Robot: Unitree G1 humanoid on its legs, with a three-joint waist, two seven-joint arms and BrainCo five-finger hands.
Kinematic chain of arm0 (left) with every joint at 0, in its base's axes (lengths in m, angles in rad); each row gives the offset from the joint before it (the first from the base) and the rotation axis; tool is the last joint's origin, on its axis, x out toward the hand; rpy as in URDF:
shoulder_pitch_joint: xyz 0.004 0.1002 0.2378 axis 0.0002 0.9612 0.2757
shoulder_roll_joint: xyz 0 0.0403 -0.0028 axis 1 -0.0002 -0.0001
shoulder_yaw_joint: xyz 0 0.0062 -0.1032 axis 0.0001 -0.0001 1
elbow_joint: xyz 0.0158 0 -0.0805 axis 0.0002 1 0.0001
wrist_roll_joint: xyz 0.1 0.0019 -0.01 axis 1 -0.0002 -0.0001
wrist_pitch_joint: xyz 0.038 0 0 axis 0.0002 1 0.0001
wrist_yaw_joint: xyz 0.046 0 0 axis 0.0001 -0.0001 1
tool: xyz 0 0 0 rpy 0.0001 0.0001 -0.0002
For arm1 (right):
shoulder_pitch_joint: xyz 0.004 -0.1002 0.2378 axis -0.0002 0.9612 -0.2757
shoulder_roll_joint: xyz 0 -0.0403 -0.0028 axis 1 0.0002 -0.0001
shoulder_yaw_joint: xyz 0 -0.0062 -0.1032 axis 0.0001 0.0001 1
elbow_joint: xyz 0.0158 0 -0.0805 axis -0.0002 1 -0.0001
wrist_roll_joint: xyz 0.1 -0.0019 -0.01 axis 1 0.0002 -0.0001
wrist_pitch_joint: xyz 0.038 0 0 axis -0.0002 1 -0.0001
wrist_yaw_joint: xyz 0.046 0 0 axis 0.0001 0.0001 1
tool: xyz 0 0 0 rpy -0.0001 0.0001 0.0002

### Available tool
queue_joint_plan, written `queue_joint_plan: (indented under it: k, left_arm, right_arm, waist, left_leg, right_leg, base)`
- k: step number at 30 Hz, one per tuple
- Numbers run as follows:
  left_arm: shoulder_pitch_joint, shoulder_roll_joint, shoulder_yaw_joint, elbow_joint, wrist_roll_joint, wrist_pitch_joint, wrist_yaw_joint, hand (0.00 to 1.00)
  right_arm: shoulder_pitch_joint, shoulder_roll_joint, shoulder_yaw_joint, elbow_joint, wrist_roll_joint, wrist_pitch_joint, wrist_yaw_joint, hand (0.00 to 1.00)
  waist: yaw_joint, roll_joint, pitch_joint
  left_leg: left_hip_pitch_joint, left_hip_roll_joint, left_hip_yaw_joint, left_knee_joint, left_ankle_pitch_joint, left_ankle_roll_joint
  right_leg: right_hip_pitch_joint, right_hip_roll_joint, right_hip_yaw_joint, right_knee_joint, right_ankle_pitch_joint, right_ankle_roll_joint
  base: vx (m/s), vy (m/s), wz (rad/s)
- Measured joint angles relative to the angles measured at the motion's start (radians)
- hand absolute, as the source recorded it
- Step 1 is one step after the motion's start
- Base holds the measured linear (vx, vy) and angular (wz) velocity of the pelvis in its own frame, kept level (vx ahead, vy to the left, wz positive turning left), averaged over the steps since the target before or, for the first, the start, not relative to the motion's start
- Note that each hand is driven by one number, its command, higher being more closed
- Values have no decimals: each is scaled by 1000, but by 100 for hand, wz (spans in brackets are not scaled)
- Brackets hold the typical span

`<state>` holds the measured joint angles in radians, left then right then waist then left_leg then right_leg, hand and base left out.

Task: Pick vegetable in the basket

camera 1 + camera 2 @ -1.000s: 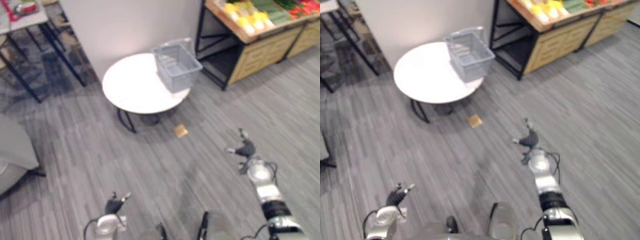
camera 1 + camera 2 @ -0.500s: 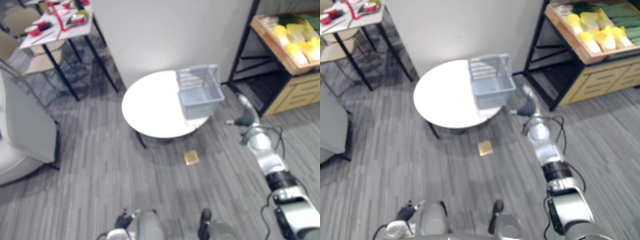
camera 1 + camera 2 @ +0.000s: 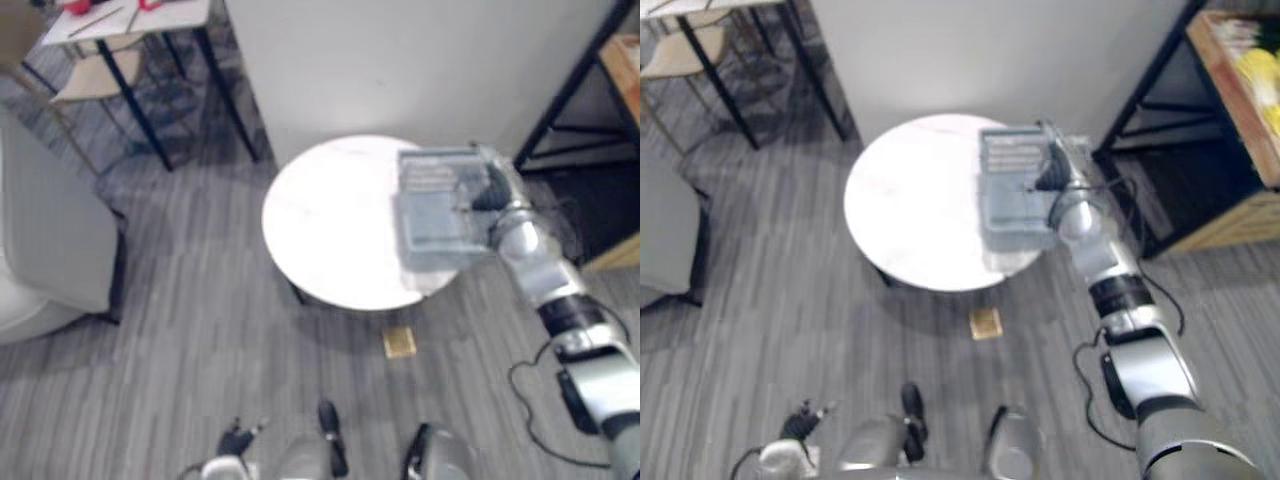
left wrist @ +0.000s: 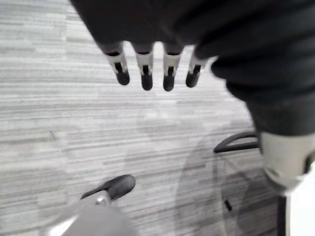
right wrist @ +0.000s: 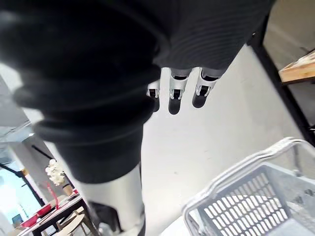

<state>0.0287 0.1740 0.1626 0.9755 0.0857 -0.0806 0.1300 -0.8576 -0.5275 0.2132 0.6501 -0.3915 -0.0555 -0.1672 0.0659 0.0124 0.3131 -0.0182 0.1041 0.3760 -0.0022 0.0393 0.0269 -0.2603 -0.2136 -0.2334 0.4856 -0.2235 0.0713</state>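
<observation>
Right hand [image 3: 1048, 182] over basket [image 3: 1012, 200] far rim, fingers straight, gripping nothing. Left hand [image 4: 146, 73] low over floor, fingers straight, empty. Vegetables [image 3: 1262, 72] lie on shelf [image 3: 1230, 105], well apart from basket. Risk I note: basket sits at table [image 3: 910, 205] edge, so a nudge could tip it off. Open floor near side; shelf frame close beside arm.

A round white table [image 3: 330, 230] stands on grey plank flooring [image 3: 180, 380] before a plain white wall [image 3: 400, 60]. A small tan square [image 3: 400, 343] lies beside it, with a black metal rack [image 3: 572, 90] at right.
</observation>
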Motion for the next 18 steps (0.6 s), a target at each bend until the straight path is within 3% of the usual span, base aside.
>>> queue_joint_plan:
  k: [2,3,4,6,10,12,14,18]
  left_arm:
    - [-29,18,-13,0,0,-5,-4,0]
    - [-38,33,-33,-2,0,-8,-8,0]
    - [-45,41,-40,1,0,-11,-10,0]
    - [-30,23,-44,-2,0,-22,-17,0]
    - [-27,22,-42,-3,0,-28,-19,0]
    - [-28,13,-42,-2,0,-31,-19,0]
    - [-35,2,-43,-5,0,-42,-19,0]
    - [-40,4,-47,-21,-1,-47,-18,0]
  right_arm:
    - [-35,-5,0,10,0,0,0,0]
    - [-47,-4,0,22,-1,-1,-2,0]
    - [-54,-8,0,36,-1,0,-3,0]
    - [-64,-14,7,41,-1,1,-4,0]
    - [-81,-87,1,86,-1,10,-4,0]
    - [-115,-108,-2,111,-1,10,-5,0]
    - [-167,-148,-2,120,-1,9,-11,0]
    - [-243,-165,17,178,-2,3,-25,0]
  waist:
    - [-1,-11,4]
    - [-4,-45,7]
    - [-9,-66,20]
    - [-18,-21,25]
    - [-24,11,40]
    - [-32,27,50]
    - [-36,61,68]
    - [-33,89,84]
  left_leg:
    - [0,-2,-13,-3,-12,-36]
    - [4,-27,-32,-2,-22,-65]
    - [17,-45,-50,-5,-29,-96]
    - [-1,22,-33,-15,-24,-130]
    - [-16,97,-39,-75,10,-178]
    - [-18,101,-40,-85,12,-182]
    - [-38,96,-46,-84,12,-182]
    - [-98,91,-51,-82,14,-181]
  right_leg:
    - [-2,18,69,-248,95,4]
    - [1,-5,100,-352,220,9]
    - [2,-26,110,-350,338,25]
    - [12,33,70,-385,338,14]
    - [23,119,26,-473,362,-20]
    - [23,127,23,-485,364,-21]
    - [17,125,23,-507,372,-22]
    - [-20,126,25,-555,405,-22]
  base:
    - [305,-264,61]
    - [342,-390,66]
    - [276,-349,52]
    - [190,-274,18]
    - [127,-155,4]
    - [102,-61,1]
    - [70,13,8]
    - [22,17,4]
